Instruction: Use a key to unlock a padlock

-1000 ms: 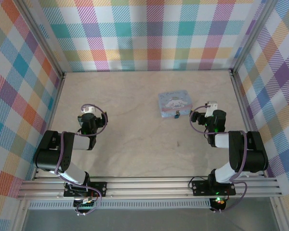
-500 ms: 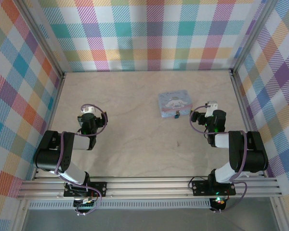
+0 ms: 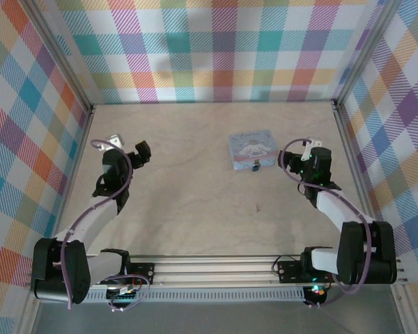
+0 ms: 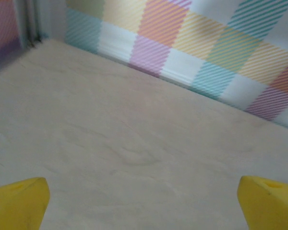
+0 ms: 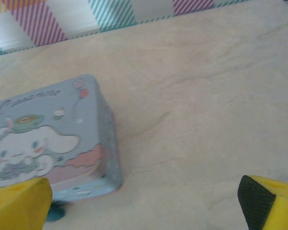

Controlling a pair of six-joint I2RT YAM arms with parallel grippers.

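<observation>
The padlock [image 3: 255,166] is a tiny blue body lying against the near edge of the pale blue cartoon tin [image 3: 251,149]. The right wrist view catches a teal bit of the padlock [image 5: 55,213] under the tin's corner [image 5: 48,143]. A tiny dark speck [image 3: 257,206] lies on the board nearer the arms; it is too small to tell whether it is the key. My right gripper [image 3: 293,157] hangs open just right of the tin, and its yellow fingertips [image 5: 19,203] stand wide apart over bare board. My left gripper [image 3: 127,145] is open at the far left, holding nothing, with only board between its fingertips [image 4: 17,203].
Plaid walls [image 3: 216,56] close in the board on three sides, with aluminium posts at the corners. The left gripper is near the left wall [image 3: 49,139]. Bare board [image 3: 195,181] lies between the two arms.
Both arms have lifted up from their folded pose. The left gripper moved up, the right gripper moved up beside the tin. Tin and padlock have not moved.
</observation>
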